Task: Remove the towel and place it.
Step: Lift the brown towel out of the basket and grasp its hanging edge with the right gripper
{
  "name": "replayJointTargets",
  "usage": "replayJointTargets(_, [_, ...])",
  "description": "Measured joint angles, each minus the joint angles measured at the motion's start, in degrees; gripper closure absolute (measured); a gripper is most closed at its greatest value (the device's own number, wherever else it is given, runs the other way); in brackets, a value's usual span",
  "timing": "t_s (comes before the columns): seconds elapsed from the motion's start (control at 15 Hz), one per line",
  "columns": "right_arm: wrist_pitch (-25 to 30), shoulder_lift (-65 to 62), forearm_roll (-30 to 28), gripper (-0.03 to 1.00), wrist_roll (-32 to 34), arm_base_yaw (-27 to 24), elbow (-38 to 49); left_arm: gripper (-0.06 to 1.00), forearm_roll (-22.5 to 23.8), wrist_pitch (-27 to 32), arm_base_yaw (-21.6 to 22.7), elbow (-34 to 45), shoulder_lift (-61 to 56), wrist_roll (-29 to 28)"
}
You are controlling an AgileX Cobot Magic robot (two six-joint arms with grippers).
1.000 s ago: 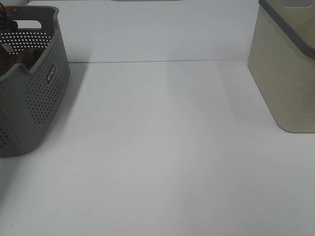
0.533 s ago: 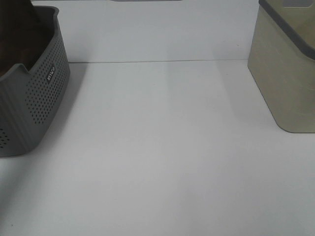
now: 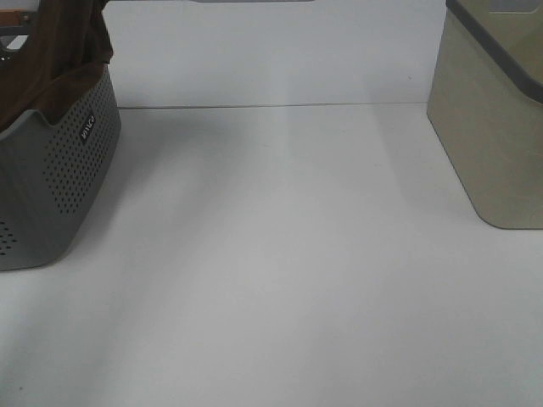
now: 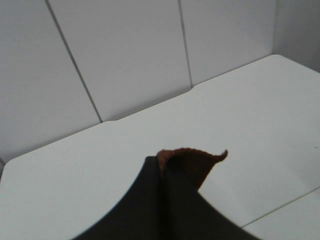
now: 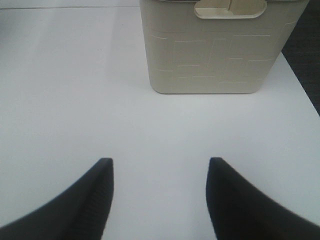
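The right gripper hovers over the white table with its jaws wide and empty, probably waiting. Farther back, the left gripper is clamped on a corner of the towel, so the cloth hangs above the grey basket.

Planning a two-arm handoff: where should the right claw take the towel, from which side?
Probably the free edge of the towel above the basket rim, approached from the open table side: it hangs bunched from the shut left claw, lower part inside the basket.
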Motion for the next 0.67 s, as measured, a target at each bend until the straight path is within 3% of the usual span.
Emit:
replayJointTargets(0.4, [0.0,0.06,0.52,0.43,0.0,0.0,0.0,0.94,-0.46,3.38,-15.87,0.0,1.15,0.29])
replayJointTargets(0.67, [-2.81,10.31,11.17,0.43,-1.72,0.0,-0.69,0.94,-1.55,6.36,-22.23,0.0,1.49,0.29])
